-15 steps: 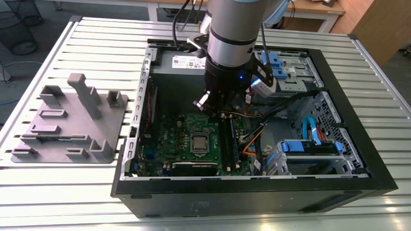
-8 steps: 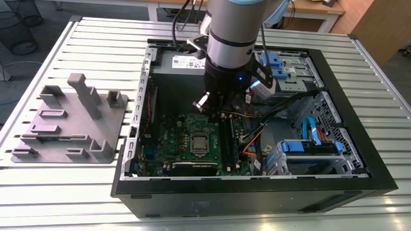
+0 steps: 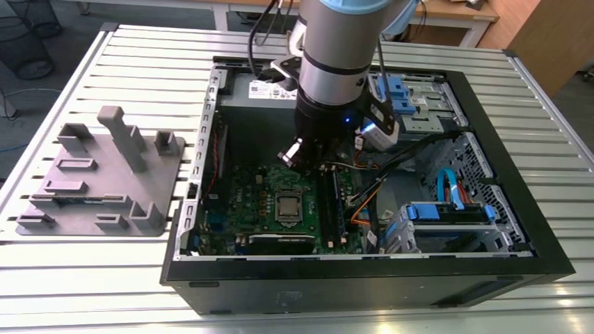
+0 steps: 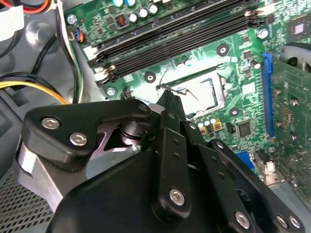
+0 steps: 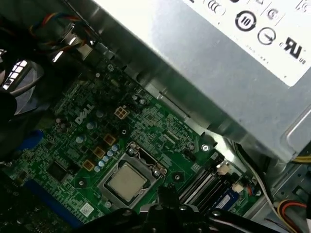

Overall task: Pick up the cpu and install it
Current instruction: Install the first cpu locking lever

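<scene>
One cpu [image 5: 126,182] sits in its socket [image 5: 154,170], arm [image 3: 339,76] above.

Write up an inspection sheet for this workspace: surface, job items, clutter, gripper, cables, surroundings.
Surface: slatted metal table carrying an open computer case lying on its side.
Job's things: the cpu lies flat inside the socket frame on the green motherboard; in the exterior view it sits near the board's middle.
Clutter: grey moulded fixture on the table at the exterior view's left of the case.
Gripper: the gripper hangs above the board, close to the socket, holding nothing; fingers together.
Cables: orange and blue leads inside the case; yellow and black wires beside the board.
Surroundings: wire baskets and a wooden desk beyond the table.
</scene>
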{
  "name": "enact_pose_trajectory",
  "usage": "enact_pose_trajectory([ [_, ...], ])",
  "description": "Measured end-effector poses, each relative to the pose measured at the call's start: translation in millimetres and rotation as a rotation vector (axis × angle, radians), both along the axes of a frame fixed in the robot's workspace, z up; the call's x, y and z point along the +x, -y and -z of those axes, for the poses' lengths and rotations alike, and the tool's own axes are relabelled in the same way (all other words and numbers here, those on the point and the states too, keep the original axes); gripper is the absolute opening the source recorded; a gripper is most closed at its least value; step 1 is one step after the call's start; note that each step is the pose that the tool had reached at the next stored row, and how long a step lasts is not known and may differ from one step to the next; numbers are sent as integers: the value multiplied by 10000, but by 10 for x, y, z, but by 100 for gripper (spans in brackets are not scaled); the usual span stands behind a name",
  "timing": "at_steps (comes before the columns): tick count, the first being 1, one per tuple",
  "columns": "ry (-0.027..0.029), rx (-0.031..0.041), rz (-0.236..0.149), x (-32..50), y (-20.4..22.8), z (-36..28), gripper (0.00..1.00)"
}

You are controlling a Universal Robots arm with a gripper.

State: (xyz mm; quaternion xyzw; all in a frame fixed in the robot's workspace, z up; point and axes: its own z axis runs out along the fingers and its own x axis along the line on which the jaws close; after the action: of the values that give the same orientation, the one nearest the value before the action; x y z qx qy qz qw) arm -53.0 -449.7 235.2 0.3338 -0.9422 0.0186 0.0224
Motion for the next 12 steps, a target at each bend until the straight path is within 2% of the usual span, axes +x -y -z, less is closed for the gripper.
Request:
enact_pose_trajectory([
  [4,0,-15,79,0,46,6,11],
  [10,19,-99,360,-1,55,71,11],
  [12,19,-158,450,-1,55,92,11],
])
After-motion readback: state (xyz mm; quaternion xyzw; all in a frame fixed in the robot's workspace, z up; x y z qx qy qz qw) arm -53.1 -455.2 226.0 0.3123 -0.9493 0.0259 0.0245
